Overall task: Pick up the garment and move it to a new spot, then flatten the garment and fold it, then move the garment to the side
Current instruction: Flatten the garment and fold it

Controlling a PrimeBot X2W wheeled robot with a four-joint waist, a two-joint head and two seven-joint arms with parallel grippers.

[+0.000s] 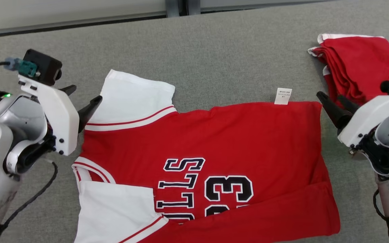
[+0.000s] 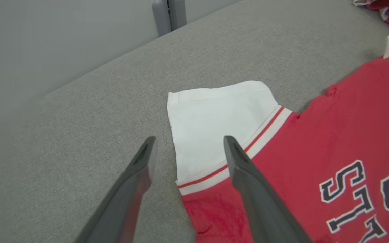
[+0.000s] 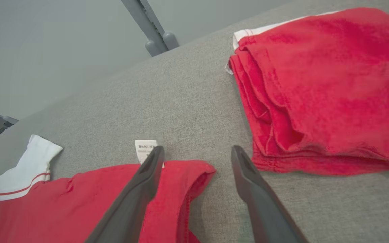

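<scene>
Head view, nearest edge first: I see the garment [image 1: 214, 145], a red jersey with white sleeves, lying spread on the grey table [image 1: 214, 50] with its collar end toward my left arm and its hem toward my right. The near sleeve [image 1: 113, 212] lies closest to me. Beside it is the dark print [image 1: 208, 185], and a strip of red along the near side appears folded over the print's lower part.

Further out, the left gripper [image 1: 84, 94] sits at the far sleeve [image 1: 133, 98] with its fingers spread and nothing between them. In the left wrist view this gripper [image 2: 189, 139] has one finger over bare table and the other over the sleeve's [image 2: 214, 114] striped seam. I cannot tell whether either one touches the cloth.

The right gripper [image 1: 330, 97] is also released and empty, just off the hem's far corner. In the right wrist view it [image 3: 198, 148] straddles that corner. One finger crosses in front of the white label [image 3: 145, 148] and the other is over bare table.

Beyond it, apart from the jersey, lies a folded red pile [image 1: 360, 64] with white trim.
</scene>
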